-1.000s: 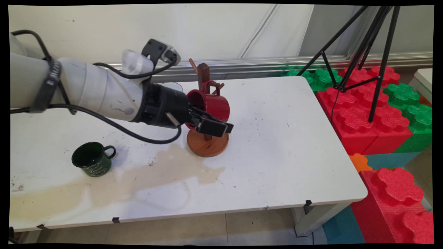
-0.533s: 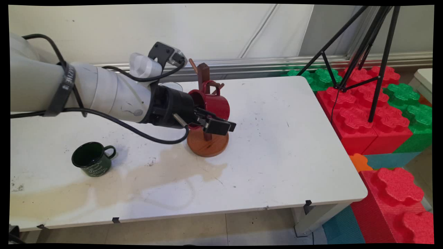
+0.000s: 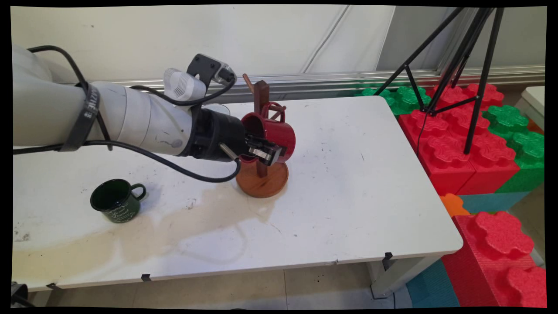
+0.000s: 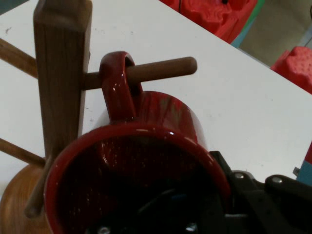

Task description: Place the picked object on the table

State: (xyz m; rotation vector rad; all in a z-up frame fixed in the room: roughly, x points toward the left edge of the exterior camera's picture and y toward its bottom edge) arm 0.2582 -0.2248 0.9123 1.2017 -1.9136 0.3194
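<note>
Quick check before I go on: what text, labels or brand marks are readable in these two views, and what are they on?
Green mug: pale script lettering on its side, too small to read.
Black strap around the arm: white lettering, too blurred to read.
Red mug, wooden mug stand, table: no text.

Red mug (image 3: 273, 133): near rim side hidden behind gripper (image 3: 267, 153) in main view; bottom of rim cut by lower edge in hand view. Mug tree (image 3: 261, 168): post partly hidden behind mug, top cut off in hand view. Inner finger is dark inside mug, can't make out. Clear glass (image 3: 216, 108) behind wrist mostly hidden. Green mug (image 3: 116, 201) lettering too small to read.
</note>
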